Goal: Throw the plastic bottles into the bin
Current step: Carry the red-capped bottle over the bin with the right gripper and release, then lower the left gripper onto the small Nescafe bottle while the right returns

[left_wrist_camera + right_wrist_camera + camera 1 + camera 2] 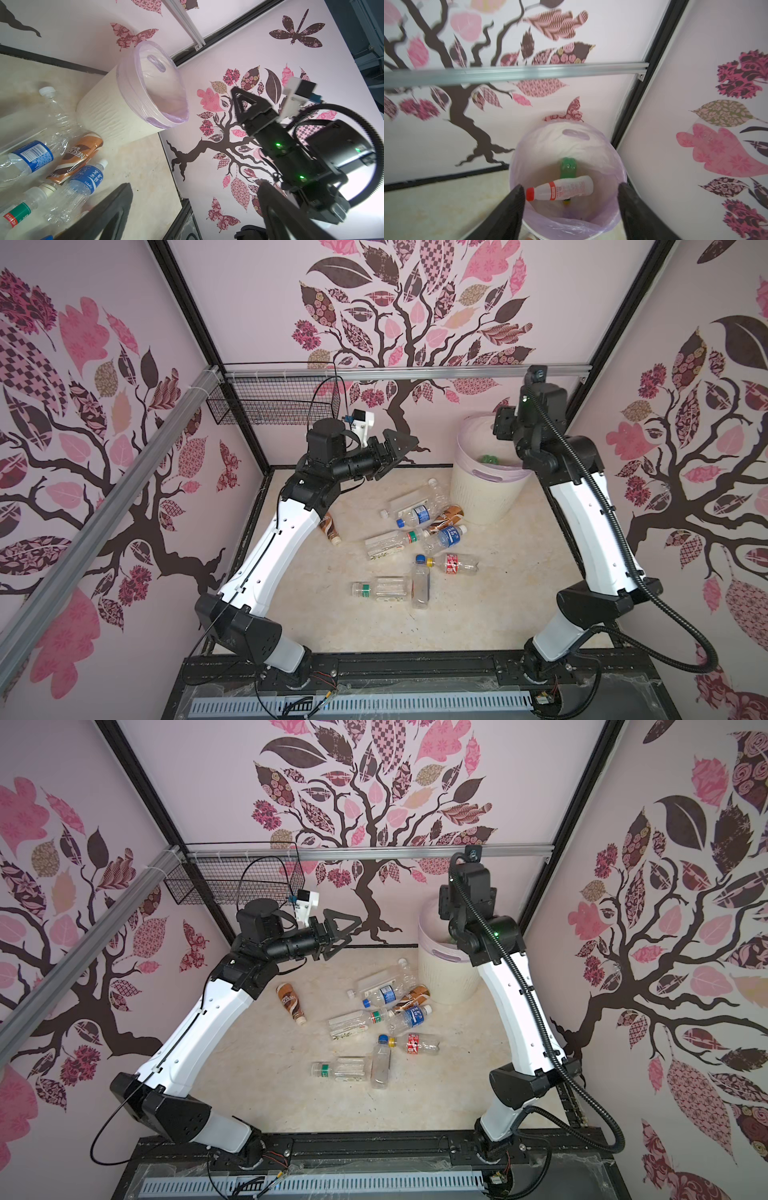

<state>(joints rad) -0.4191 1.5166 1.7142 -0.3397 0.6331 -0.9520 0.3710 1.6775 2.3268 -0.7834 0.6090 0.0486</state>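
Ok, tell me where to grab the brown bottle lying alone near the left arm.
Grip the brown bottle across its labelled middle, coming straight down, probably with the left claw. It lies flat, apart from the other bottles, with both long sides free.

Lighting's fine on my end: bright, even, diffuse, only soft shadows on the floor [374, 626]. In both top views the wide lens splays the frame posts [185, 302] outward. Right wrist view is motion-smeared, tree decal [456, 104] worst; right gripper [571, 185] fingers [512, 212] are out of focus. Left wrist view: left gripper [195, 184] fingers [108, 216] soft, white blowout inside the cable loop [377, 145].
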